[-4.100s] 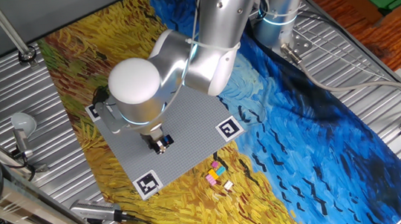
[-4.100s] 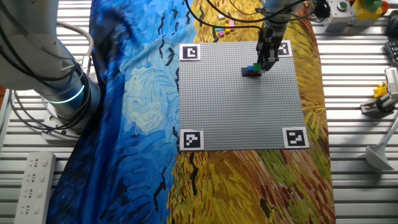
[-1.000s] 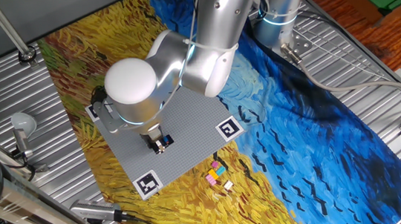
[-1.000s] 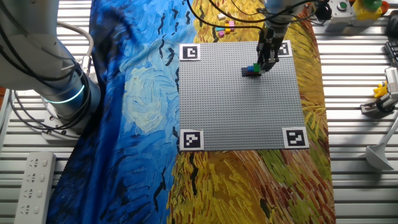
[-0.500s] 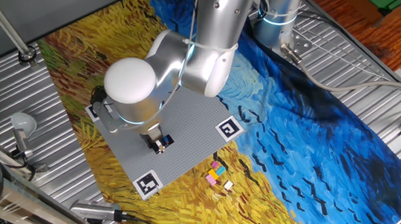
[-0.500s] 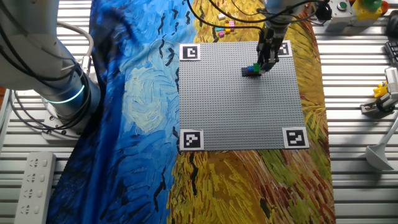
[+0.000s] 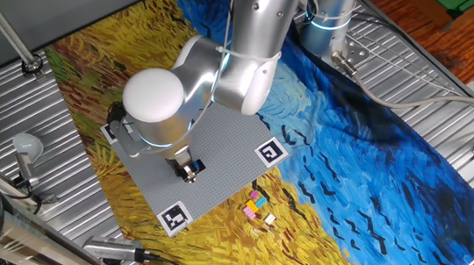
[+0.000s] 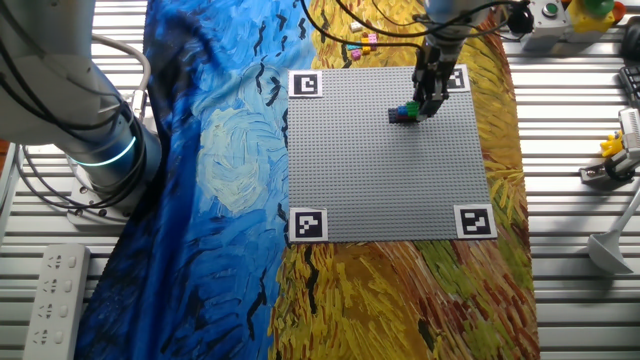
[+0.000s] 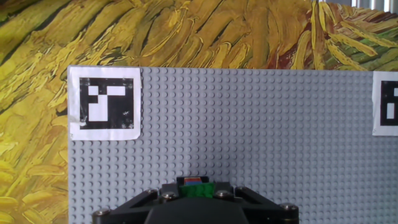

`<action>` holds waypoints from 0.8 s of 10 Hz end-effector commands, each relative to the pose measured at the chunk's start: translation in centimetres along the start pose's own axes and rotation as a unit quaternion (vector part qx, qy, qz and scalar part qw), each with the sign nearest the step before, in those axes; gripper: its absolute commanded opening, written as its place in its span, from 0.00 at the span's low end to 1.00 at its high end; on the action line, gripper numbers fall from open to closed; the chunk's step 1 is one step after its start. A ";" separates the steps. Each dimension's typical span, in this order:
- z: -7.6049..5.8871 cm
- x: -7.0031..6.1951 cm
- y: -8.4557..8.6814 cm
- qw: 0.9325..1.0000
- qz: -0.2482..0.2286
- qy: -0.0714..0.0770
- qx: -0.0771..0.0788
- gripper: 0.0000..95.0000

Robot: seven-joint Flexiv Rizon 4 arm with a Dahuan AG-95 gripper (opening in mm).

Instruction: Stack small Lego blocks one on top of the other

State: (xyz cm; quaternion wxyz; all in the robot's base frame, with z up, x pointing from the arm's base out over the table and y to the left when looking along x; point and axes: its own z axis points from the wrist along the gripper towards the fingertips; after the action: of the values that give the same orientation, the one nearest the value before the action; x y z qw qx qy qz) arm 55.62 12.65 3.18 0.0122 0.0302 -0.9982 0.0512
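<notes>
Nothing has moved: end effector [image 8: 431, 103] stays clenched on the green block [image 9: 195, 190] atop the stack [image 8: 403, 114].

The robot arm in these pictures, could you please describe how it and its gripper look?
The arm is a silvery metal cylinder build with rounded joints; one joint ends in a smooth white domed cap. A glowing light-blue ring circles the base segment. The gripper is black, slim and two-fingered, with thin black cables above it. In the hand view its body is dark with small screws.
</notes>
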 end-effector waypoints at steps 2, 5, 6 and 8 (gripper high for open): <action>-0.7 -0.1 0.1 1.000 -0.005 -0.001 -0.010 0.40; -1.7 -0.6 0.3 1.000 -0.007 0.003 -0.015 0.40; -2.1 -0.6 0.3 1.000 -0.017 0.005 -0.016 0.40; -2.4 -0.4 -0.2 0.999 -0.031 0.006 -0.029 0.40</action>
State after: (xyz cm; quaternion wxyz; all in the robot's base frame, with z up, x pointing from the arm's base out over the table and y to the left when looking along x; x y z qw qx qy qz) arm 56.25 12.71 5.42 0.0199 0.0612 -0.9976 0.0245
